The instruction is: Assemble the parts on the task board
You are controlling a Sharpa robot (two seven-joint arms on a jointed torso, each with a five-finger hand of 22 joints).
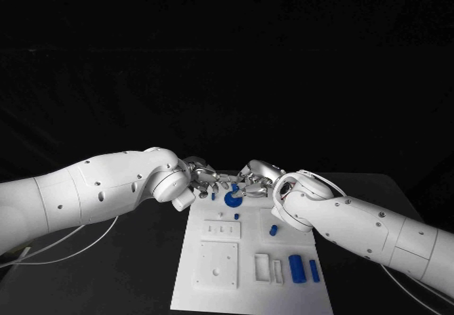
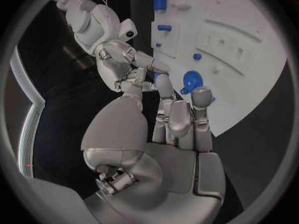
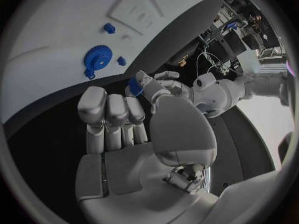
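Lying unused by the task board's (image 1: 284,295) near right corner are two blue cylinders (image 1: 298,268). Blue gear (image 1: 233,197) is sitting flat just inside the far edge. Both hands are meeting above that edge. Left hand (image 1: 201,172) is apparently reaching for a small blue part (image 3: 134,88), with the gear just nearward of it. Right hand (image 1: 255,177) is facing it most likely holding that part. Part's long axis: cannot tell.
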